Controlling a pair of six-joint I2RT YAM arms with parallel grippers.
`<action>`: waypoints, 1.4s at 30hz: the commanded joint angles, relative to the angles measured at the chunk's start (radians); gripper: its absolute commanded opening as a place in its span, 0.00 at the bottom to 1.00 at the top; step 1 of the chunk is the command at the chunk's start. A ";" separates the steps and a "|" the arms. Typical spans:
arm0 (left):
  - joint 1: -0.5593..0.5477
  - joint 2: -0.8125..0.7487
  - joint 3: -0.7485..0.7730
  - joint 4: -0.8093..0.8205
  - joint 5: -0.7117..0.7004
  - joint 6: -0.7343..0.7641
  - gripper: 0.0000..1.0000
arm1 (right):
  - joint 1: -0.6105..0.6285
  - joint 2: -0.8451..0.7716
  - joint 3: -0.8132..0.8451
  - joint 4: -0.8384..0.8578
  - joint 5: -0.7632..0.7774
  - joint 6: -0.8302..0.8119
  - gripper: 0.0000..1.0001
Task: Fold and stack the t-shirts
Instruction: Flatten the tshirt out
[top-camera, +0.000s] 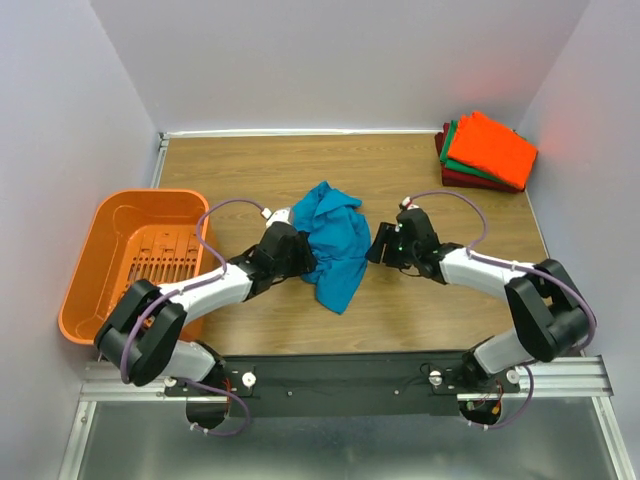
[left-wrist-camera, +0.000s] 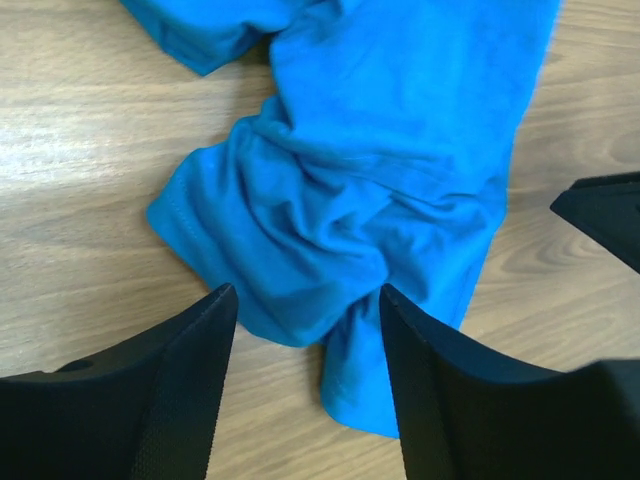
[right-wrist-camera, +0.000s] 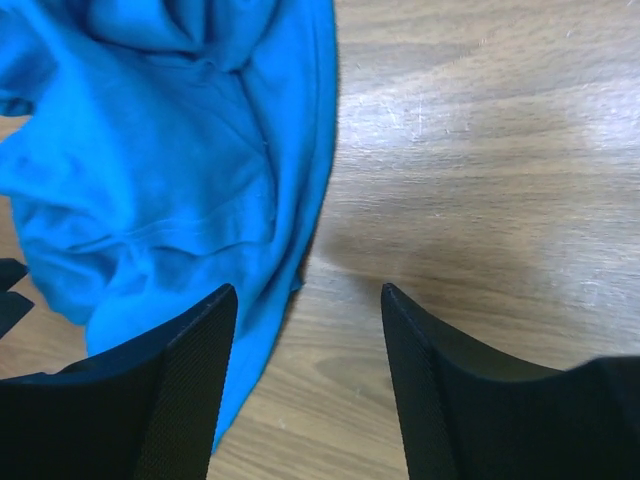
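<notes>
We see a wooden table (top-camera: 250, 165), crumpled teal-blue t-shirt (top-camera: 338, 250) between our left gripper (top-camera: 303, 255) and right gripper (top-camera: 376, 248), folded t-shirt stack (top-camera: 487, 150) well beyond the right, orange basket (top-camera: 95, 225) outside the left.

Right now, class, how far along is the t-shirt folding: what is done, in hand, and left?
Done: three folded t-shirts, orange on top, stacked in the far right corner. In hand: the teal-blue t-shirt lies crumpled mid-table; the left gripper and right gripper flank it, open, gripping nothing. Left: fold it and set it on top of them.
</notes>
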 joint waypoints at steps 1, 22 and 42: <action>-0.005 0.061 -0.021 0.060 -0.062 -0.030 0.63 | 0.027 0.063 0.037 0.038 0.065 0.041 0.65; 0.015 0.042 0.103 -0.066 -0.194 0.000 0.14 | 0.090 0.026 0.121 -0.113 0.339 0.078 0.01; 0.133 -0.347 0.628 -0.327 -0.163 0.215 0.00 | -0.085 -0.254 0.632 -0.442 0.276 -0.111 0.01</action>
